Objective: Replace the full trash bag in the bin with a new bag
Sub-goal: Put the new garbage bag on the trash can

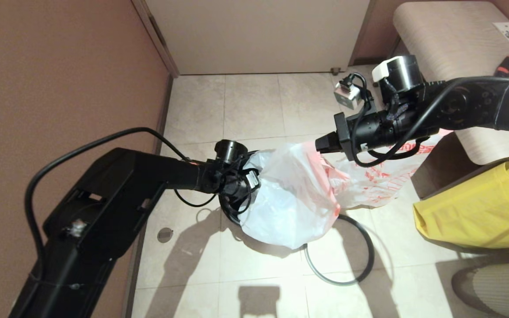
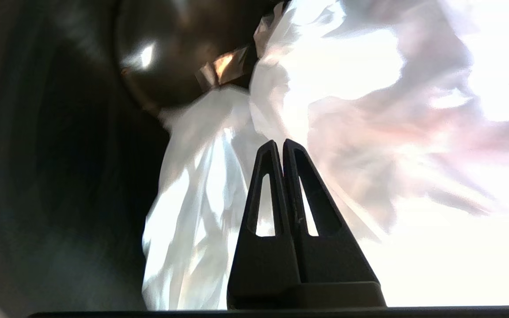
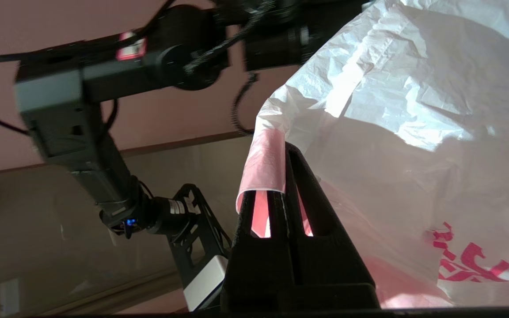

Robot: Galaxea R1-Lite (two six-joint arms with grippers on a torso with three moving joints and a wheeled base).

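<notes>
The new bag, thin white plastic with a pink edge, billows over the black bin and hides most of it. My right gripper is shut on the new bag's pink edge, which folds over one finger above the bin's right side. My left gripper is shut inside the bin against the white plastic; no plastic shows between its fingers. The full trash bag, with red print, lies on the floor to the right under my right arm. The thin hoop lies on the tiles in front.
A yellow fabric bag sits at the right, close to the hoop. A striped bench stands behind my right arm. A brown wall runs along the left, a pale door at the back.
</notes>
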